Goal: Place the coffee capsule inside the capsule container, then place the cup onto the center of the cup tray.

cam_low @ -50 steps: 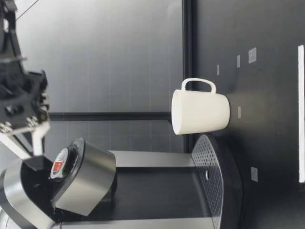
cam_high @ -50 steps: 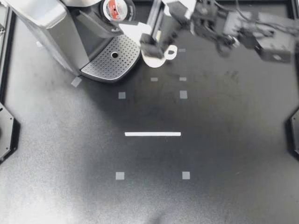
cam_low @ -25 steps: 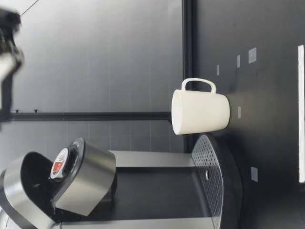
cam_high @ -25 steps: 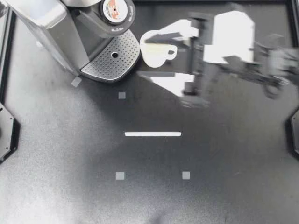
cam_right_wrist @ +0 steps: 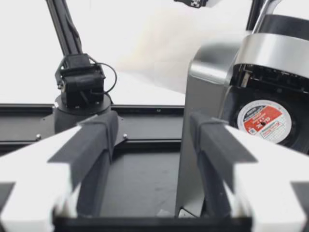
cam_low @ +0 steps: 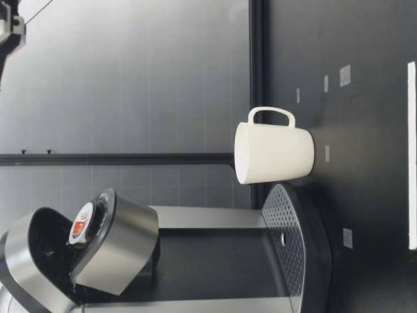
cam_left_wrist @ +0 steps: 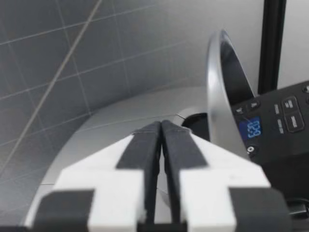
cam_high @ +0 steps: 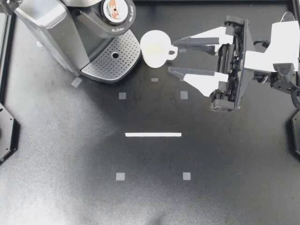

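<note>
Right gripper (cam_high: 172,56) is being held with jaws wide apart, empty, just right of the cup (cam_high: 154,48). The cup is being supported upright by the counter (cam_high: 150,197) at upper centre of frame, just beside the cup tray (cam_high: 112,58). The coffee capsule (cam_high: 116,8) is being cradled in the capsule container (cam_high: 132,13), upper left. Left gripper (cam_left_wrist: 161,126): jaws together, empty

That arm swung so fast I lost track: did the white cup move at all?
No. The cup stands on the same spot on the table, just beside the cup tray, exactly as before.
</note>
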Robot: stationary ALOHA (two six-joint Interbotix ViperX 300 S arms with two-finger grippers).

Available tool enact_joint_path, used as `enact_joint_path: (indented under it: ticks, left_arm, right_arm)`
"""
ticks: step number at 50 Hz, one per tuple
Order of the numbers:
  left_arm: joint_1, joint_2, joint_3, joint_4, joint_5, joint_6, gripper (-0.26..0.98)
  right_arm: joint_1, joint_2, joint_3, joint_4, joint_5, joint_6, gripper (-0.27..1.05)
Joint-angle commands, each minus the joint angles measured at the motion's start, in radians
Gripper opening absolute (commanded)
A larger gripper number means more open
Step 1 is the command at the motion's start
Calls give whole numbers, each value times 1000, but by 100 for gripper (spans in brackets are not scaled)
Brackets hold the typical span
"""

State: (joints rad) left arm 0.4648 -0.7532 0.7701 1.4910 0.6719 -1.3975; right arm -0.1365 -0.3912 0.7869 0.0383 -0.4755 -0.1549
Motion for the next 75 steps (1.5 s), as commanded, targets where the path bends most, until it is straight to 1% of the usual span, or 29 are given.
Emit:
enact_joint_path:
  ticks: [1,12,30,44,58,61,69,75]
  left_arm:
    - [6,23,-35,5,-2,-2,13]
    - [12,52,-51,6,-3,-3,13]
    - [12,97,-77,5,-58,-8,13]
    - [12,97,-72,3,-295,-97,13]
    - [8,112,-69,-3,-443,-158,13]
    - [-8,118,-69,-3,-459,-170,13]
    - [-86,143,-80,-5,-449,-172,13]
    - [-114,164,-80,-5,-413,-173,13]
  right_arm:
    - [5,-12,-8,2,-9,2,60]
    - [5,-25,5,0,-14,34,60]
    - [5,-31,9,-2,-18,35,60]
    - [5,-29,11,-3,-23,34,60]
    - [5,-25,11,-3,-35,34,60]
    - [5,-23,11,-3,-38,34,60]
    - [5,-17,11,-3,-54,35,60]
    - [5,-17,11,-3,-60,35,60]
